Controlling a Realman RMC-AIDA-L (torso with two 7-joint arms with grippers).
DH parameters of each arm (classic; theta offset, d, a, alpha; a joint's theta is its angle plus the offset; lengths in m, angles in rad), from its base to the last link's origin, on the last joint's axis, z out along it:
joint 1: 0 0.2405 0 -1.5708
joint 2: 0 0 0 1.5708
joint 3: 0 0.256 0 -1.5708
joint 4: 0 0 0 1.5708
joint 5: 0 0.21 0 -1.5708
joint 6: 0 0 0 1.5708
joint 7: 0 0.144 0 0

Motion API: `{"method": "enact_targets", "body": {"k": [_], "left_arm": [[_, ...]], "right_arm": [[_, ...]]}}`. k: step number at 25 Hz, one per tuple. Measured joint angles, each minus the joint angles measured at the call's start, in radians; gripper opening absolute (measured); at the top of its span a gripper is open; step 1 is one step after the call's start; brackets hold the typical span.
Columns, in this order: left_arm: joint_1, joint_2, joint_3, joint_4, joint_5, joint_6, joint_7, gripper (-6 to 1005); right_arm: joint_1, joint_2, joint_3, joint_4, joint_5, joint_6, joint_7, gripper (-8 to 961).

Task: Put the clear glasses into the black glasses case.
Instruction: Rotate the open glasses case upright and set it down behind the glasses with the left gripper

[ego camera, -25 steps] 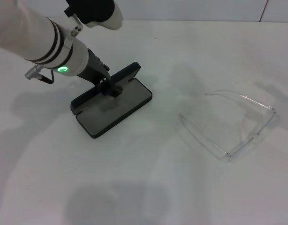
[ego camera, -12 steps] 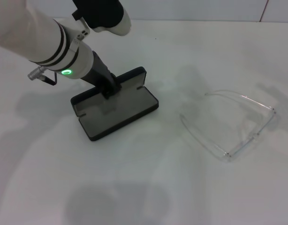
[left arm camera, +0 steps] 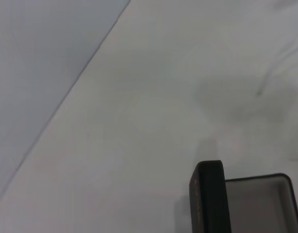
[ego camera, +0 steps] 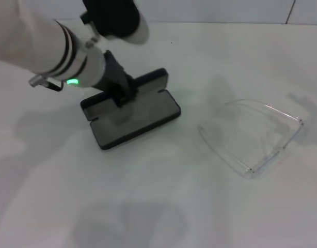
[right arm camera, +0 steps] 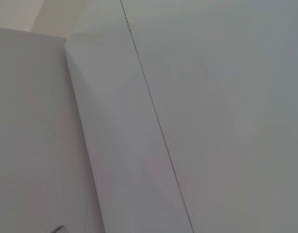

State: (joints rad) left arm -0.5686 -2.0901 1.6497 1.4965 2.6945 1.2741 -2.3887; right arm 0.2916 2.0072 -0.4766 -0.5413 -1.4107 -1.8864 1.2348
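The black glasses case (ego camera: 145,118) lies open on the white table, left of centre in the head view, grey lining up and its lid (ego camera: 151,81) raised at the back. My left gripper (ego camera: 122,96) reaches down from the upper left and is shut on the case at the lid's edge. The left wrist view shows the lid's edge (left arm camera: 209,199) and a corner of the lining. The clear glasses (ego camera: 280,150) lie unfolded on the table to the right, well apart from the case. My right gripper is out of view.
The white table (ego camera: 148,201) stretches in front of the case and the glasses. A pale wall with a dark seam (right arm camera: 154,111) fills the right wrist view. The table's far edge runs along the top of the head view.
My left gripper has moved to the right, and the open case has slid right with it, closer to the glasses. The glasses have not moved.
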Motion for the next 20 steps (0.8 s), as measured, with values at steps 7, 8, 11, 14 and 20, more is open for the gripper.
{"method": "enact_targets", "body": {"k": [7, 8, 11, 14, 20], "left_arm": [[0.132, 0.0, 0.13, 0.175, -0.063, 0.002, 0.23, 200], [0.137, 0.0, 0.14, 0.177, -0.074, 0.002, 0.247, 200], [0.136, 0.0, 0.193, 0.171, -0.088, 0.002, 0.271, 202], [0.124, 0.0, 0.242, 0.161, -0.08, -0.008, 0.273, 203], [0.088, -0.005, 0.315, 0.133, -0.082, -0.046, 0.265, 205]], "right_arm": [[-0.003, -0.003, 0.032, 0.032, 0.002, -0.017, -0.015, 886], [-0.002, -0.005, 0.038, 0.039, 0.003, -0.022, -0.02, 886], [0.002, -0.006, 0.048, 0.046, 0.004, -0.033, -0.026, 886], [0.003, -0.006, 0.049, 0.046, 0.004, -0.039, -0.027, 886], [-0.005, -0.005, 0.05, 0.049, 0.004, -0.05, -0.027, 886]]}}
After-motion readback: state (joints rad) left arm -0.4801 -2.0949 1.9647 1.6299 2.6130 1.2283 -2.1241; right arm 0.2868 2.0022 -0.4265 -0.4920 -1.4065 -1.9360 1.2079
